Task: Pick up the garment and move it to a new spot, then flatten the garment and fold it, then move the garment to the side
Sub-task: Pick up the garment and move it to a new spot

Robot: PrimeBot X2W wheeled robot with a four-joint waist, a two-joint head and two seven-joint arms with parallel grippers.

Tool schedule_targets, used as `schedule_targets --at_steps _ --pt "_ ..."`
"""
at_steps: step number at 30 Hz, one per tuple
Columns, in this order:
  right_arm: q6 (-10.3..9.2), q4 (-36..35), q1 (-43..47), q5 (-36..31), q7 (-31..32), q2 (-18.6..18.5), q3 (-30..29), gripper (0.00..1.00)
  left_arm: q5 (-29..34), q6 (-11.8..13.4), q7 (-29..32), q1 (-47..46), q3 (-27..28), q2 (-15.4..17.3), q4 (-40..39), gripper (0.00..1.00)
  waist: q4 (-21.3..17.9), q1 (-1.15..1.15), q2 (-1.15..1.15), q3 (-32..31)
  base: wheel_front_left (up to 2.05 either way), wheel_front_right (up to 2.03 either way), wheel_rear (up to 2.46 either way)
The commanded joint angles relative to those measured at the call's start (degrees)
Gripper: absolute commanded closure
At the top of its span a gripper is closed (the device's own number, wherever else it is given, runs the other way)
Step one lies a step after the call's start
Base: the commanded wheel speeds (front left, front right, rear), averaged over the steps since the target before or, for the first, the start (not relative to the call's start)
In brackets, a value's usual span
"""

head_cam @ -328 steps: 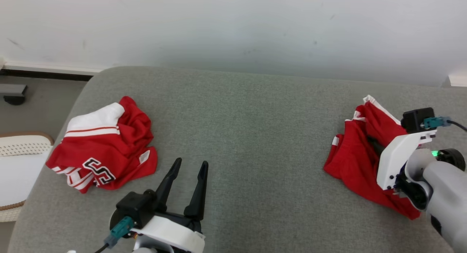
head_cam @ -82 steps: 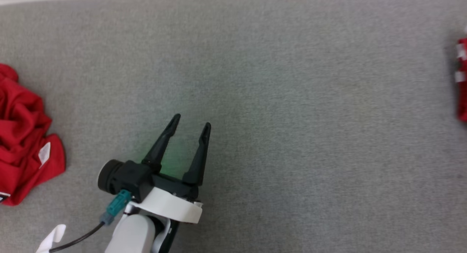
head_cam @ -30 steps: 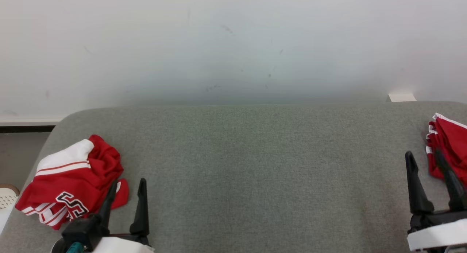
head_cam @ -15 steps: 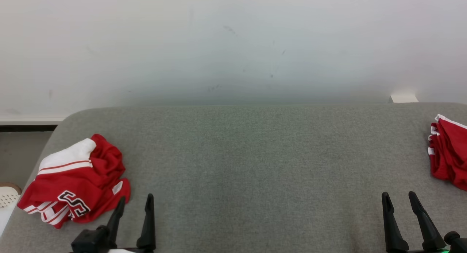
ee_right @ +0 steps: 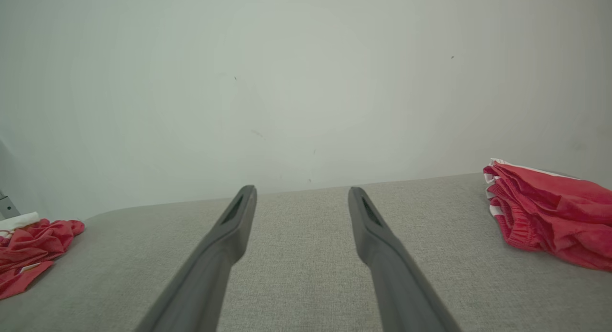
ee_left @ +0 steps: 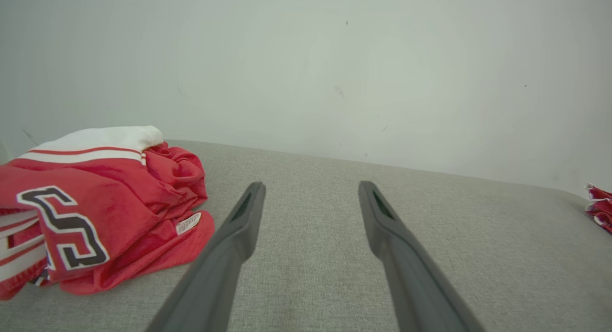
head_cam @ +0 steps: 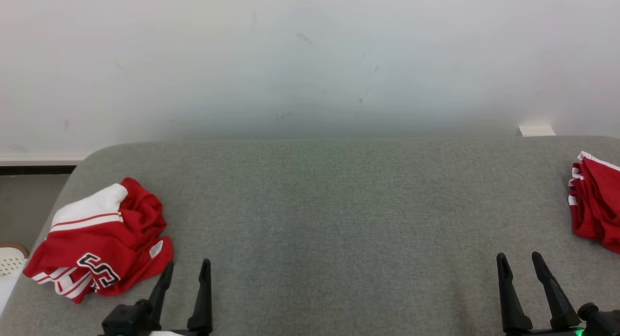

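Two grippers, the left gripper and the right gripper, hover open and empty over the grey fabric-covered surface, the crumpled red-and-white numbered jersey lying near the left one, where a pinch on one loose fold could lift it bunched.

I see a grey woven fabric cushion carrying two things: a crumpled red-and-white mesh jersey just left of the fingers of my left gripper, and a red bundle with white trim, perhaps shorts, beyond and right of the fingers of my right gripper.
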Motion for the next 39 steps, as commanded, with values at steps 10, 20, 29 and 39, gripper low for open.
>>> schedule_targets --at_steps 10,20,29,39 --pt "-0.12 0.89 -0.75 -0.02 -0.16 -0.49 -0.02 0.00 0.40 0.23 -0.02 -0.65 -0.19 0.16 0.07 0.00 0.66 0.00 0.00 -0.10 0.00 0.00 0.00" --pt "-0.12 1.58 -1.35 0.47 -0.07 0.33 0.95 0.00 1.37 0.85 -0.02 -2.17 1.10 0.17 0.93 0.00 6.48 0.00 0.00 0.44 0.00 0.00 0.00" --pt "-0.12 2.24 -2.39 1.26 -0.07 0.92 2.32 0.00 2.28 1.11 -0.02 -3.36 1.78 0.17 1.88 0.00 14.75 0.00 0.00 0.87 0.00 0.00 0.00" --pt "-0.12 2.81 -3.13 1.02 -0.07 0.74 3.99 0.00 2.03 1.34 -0.02 -3.73 2.59 0.16 2.88 0.00 23.57 0.00 0.00 1.14 0.00 0.00 0.00"
